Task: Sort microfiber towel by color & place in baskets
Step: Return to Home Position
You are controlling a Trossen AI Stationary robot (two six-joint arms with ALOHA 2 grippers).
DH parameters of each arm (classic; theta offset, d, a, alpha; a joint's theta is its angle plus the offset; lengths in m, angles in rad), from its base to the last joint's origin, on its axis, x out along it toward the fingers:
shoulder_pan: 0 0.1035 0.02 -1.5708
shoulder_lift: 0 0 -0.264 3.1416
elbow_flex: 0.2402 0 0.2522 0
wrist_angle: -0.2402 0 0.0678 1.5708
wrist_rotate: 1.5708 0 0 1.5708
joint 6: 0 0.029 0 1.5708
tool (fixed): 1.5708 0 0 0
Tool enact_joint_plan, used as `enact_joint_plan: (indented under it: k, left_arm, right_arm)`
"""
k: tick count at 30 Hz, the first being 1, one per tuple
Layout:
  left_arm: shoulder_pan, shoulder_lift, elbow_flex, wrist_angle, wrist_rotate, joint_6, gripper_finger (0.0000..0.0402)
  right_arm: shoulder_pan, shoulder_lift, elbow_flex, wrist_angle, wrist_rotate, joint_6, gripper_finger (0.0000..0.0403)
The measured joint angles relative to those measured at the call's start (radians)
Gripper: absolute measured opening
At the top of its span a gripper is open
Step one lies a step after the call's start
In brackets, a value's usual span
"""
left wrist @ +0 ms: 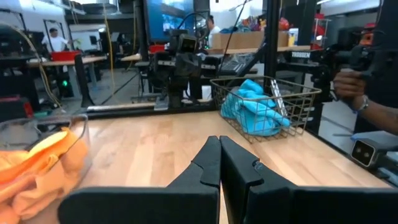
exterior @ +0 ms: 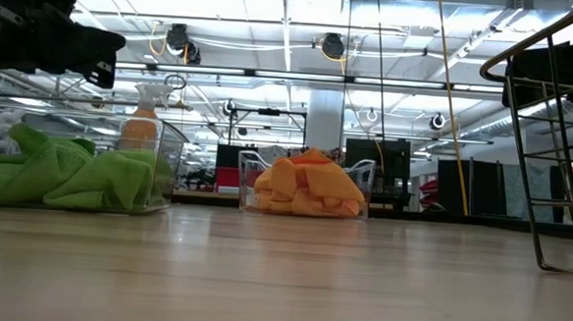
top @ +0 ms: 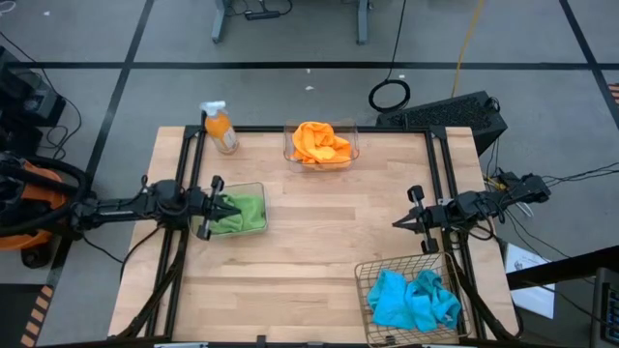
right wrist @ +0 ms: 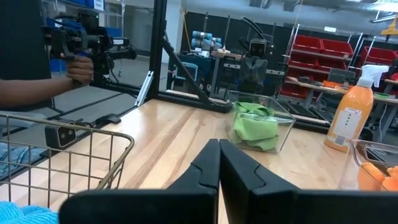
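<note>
Orange towels [top: 321, 143] fill a clear tub [top: 352, 133] at the table's far middle. Green towels [top: 242, 213] lie in a clear tub [top: 259, 189] at the left. Blue towels [top: 414, 300] rest in the wire-mesh basket [top: 366, 273] at the near right. My left gripper [top: 232, 208] is shut, held level above the green tub's left part and touching nothing. My right gripper [top: 397, 223] is shut and empty, level over bare table beyond the wire basket.
An orange spray bottle [top: 221, 128] stands at the far left of the table. A person's hand [left wrist: 348, 86] holds a device beyond the table's near side. Bare wood lies in the middle [top: 319, 242] between the three containers.
</note>
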Motion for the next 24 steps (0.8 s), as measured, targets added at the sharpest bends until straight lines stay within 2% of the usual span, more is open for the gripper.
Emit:
enact_joint_plan:
  k: [4, 9, 13, 24]
  left_arm:
    - [0.0, 0.013, 0.0, -0.001, 0.001, -0.003, 0.0002]
    - [-0.003, 0.014, 0.0, -0.002, 0.0, -0.012, 0.0002]
    - [-0.003, 0.014, -0.001, -0.006, -0.024, -0.032, 0.0002]
    - [-0.003, 0.014, -0.001, -0.014, -0.067, -0.002, 0.0002]
  right_arm:
    - [0.0, 0.0, 0.0, 0.0, 0.007, -0.015, 0.0]
    - [0.0, 0.0, 0.0, 0.017, 0.126, -0.025, 0.0]
    - [0.0, 0.0, 0.0, 0.021, 0.174, -0.028, 0.0]
    - [0.0, 0.0, 0.0, 0.023, 0.181, -0.019, 0.0]
